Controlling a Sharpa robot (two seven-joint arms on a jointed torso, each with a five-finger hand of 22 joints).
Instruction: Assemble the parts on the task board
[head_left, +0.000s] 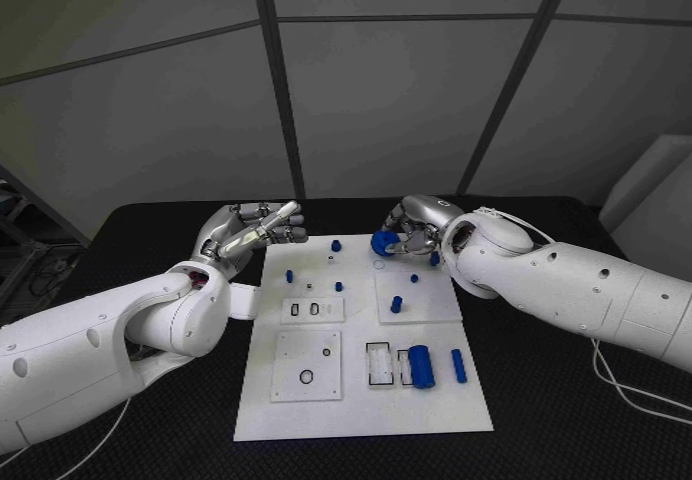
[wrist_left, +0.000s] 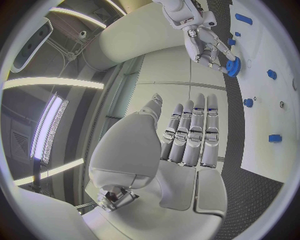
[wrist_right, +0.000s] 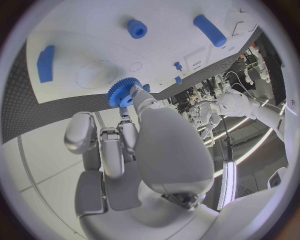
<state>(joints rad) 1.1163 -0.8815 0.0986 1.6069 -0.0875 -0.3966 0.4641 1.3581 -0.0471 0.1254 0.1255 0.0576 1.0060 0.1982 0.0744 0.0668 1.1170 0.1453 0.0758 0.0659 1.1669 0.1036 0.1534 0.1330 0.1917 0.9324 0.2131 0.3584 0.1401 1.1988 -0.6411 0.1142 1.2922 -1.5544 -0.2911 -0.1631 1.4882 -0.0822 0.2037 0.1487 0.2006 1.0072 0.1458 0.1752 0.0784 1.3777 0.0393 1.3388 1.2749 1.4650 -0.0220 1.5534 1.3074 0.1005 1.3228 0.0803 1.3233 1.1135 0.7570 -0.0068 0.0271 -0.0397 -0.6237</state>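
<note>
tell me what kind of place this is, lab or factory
Most likely a robotics lab or test cell: a white task board with small blue parts on a black table, and the right robot hand holding a blue gear.

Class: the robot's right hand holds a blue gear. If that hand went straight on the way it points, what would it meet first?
Probably the white task board: the right hand holds the blue gear just over its far edge. Depth is unclear.
</note>
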